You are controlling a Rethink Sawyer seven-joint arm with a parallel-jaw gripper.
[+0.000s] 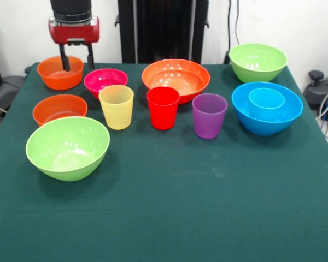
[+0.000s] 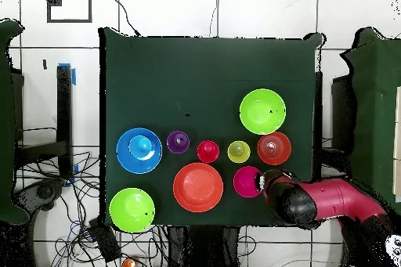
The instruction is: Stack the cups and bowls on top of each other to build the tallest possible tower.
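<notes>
Altogether four cups (image 1: 163,107), seven bowls (image 1: 68,147)

Upright yellow (image 1: 116,106), red (image 1: 163,107) and purple plastic tumblers (image 1: 209,115) stand in a row among open glossy bowls; the light blue tumbler (image 1: 267,98) sits inside the large blue bowl (image 1: 267,117).

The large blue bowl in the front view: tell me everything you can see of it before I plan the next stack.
The large blue bowl is round, glossy and plastic-looking, standing upright with its mouth up on the green table. It sits on the front view's right side, beside the purple cup and in front of a lime green bowl, apparently touching neither. A light blue cup stands upright inside it, roughly centred. Overhead, the bowl shows a full circular rim. The tool is far from it.
</notes>
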